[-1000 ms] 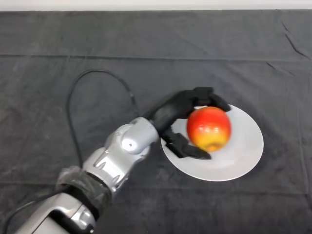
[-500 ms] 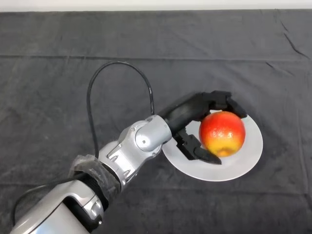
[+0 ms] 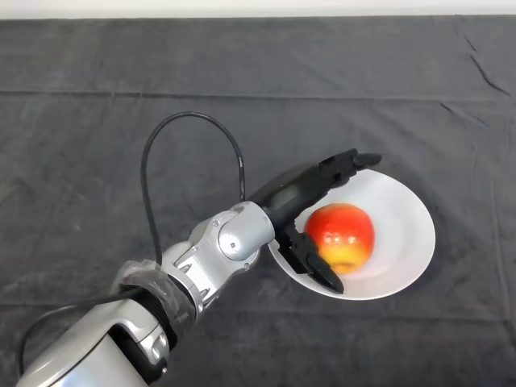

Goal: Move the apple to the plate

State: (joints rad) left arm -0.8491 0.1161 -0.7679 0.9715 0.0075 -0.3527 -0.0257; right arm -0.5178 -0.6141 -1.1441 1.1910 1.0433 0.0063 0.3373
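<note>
Black fingers (image 3: 343, 164) and thumb (image 3: 316, 264) spread straight and apart on either side of a red-and-yellow apple (image 3: 340, 236), the robot's left hand (image 3: 300, 201) opened around the fruit resting on a white plate (image 3: 407, 234) atop the dark tablecloth (image 3: 81, 145)

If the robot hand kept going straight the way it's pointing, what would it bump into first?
Probably the apple. The robot hand points right across the white plate, fingers spread around the apple, though its height is unclear.

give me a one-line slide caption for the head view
Apple resting on the white plate, the robot's left hand open around it on the dark cloth.
</note>
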